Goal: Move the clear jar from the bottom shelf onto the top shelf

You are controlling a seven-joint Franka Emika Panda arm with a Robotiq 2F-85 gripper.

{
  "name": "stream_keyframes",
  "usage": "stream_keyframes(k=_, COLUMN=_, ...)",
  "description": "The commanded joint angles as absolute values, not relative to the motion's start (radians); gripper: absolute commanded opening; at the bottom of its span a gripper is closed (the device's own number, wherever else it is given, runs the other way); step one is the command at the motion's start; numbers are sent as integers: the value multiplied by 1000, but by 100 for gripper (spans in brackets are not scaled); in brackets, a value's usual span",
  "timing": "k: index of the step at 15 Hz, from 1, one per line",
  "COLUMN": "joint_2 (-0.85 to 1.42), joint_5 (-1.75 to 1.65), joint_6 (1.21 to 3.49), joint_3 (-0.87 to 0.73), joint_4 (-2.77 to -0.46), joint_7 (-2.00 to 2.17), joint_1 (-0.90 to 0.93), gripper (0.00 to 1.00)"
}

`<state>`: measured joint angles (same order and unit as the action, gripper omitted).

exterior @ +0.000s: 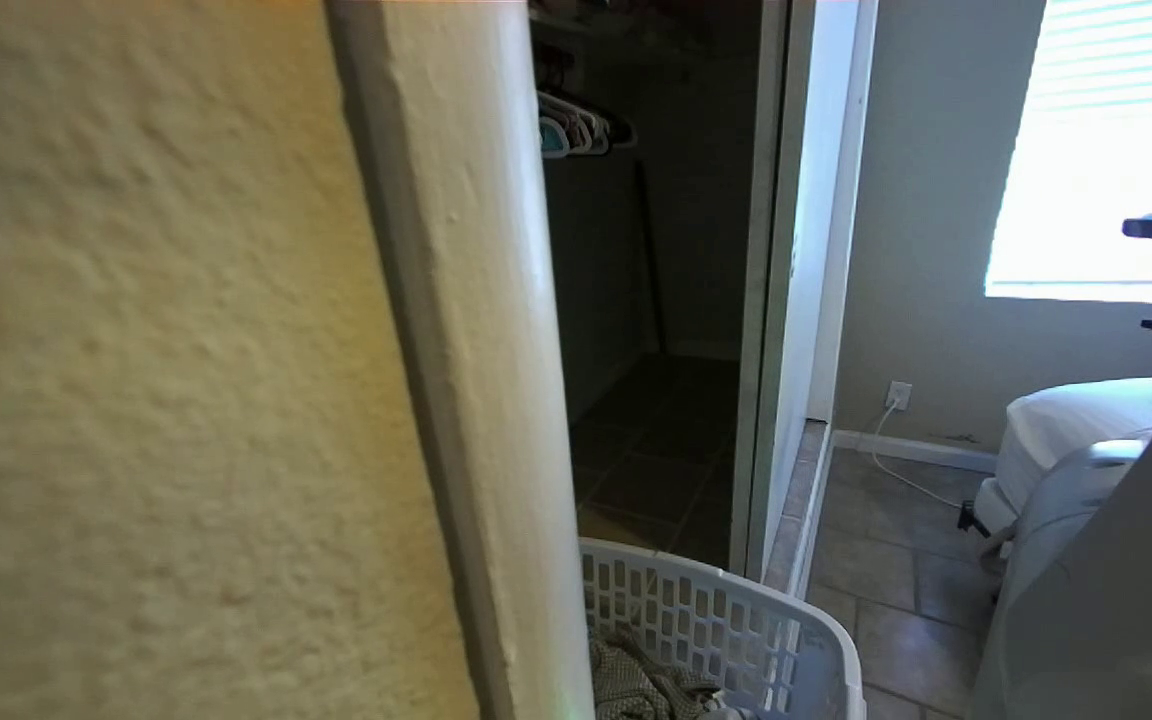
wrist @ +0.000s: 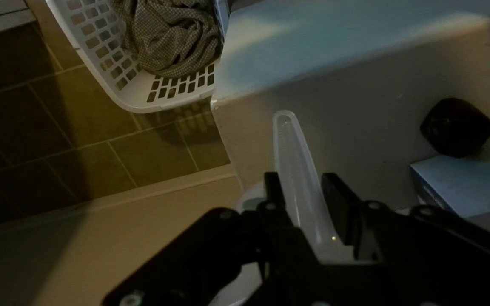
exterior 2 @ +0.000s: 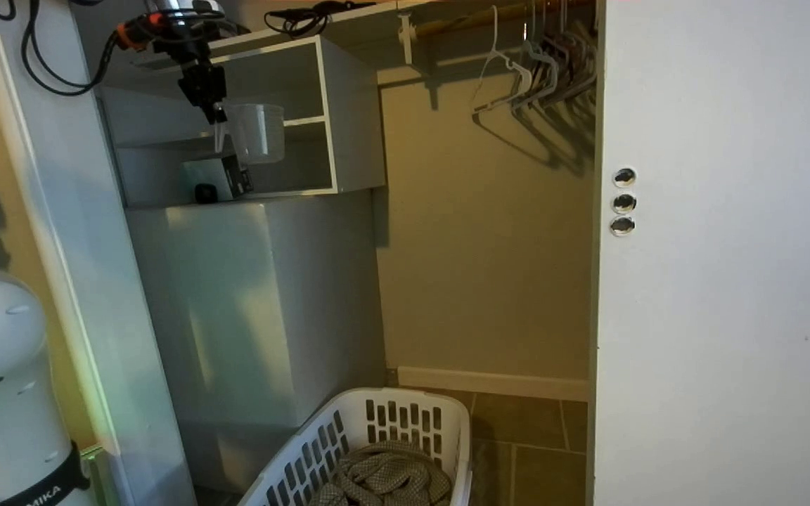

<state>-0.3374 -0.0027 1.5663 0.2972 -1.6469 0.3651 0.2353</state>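
The gripper [wrist: 299,182] pinches the clear jar [exterior 2: 261,133] by its handle [wrist: 292,148], the dark fingers [wrist: 274,187] to either side. The jar hangs in the air by the shelf unit [exterior 2: 357,126]; in an exterior view it overlaps the dividing shelf [exterior 2: 304,121] at its front edge, and whether it is inside or in front cannot be told. A box [exterior 2: 207,172] stands at the lower opening [exterior 2: 301,165], a black lump [wrist: 457,127] beside it. A coiled cable [exterior 2: 319,10] lies on the upper board [exterior 2: 368,15], and hangers [exterior 2: 554,70] hang off to one side. A white basket [exterior 2: 458,422] holding checked cloth [wrist: 172,38] stands on the floor [exterior 2: 531,422] near the grey cabinet [exterior 2: 324,295]. In an exterior view a pale post [exterior: 481,350] blocks much of the closet [exterior: 691,250].
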Motion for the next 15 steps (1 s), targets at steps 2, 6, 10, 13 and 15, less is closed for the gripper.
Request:
stream_keyframes(k=2, joint_2=-332, joint_5=-3, joint_6=1552, joint_3=308, joint_4=-1575, joint_7=374, joint_1=203, gripper=7)
stream_keyframes(k=6, joint_2=-294, joint_5=-14, joint_6=1548, joint_3=310, joint_4=-1494, joint_7=362, joint_1=189, gripper=7)
stream_keyframes(k=10, joint_2=-230, joint_5=-35, joint_6=1546, joint_3=315, joint_4=-1391, joint_7=342, joint_1=182, gripper=7)
stream_keyframes(k=13, joint_2=-168, joint_5=-56, joint_6=1529, joint_3=319, joint_4=-1303, joint_7=324, joint_1=188, gripper=7)
stream_keyframes(k=15, joint_2=-124, joint_5=-70, joint_6=1515, joint_3=320, joint_4=-1241, joint_7=308, joint_1=195, gripper=7)
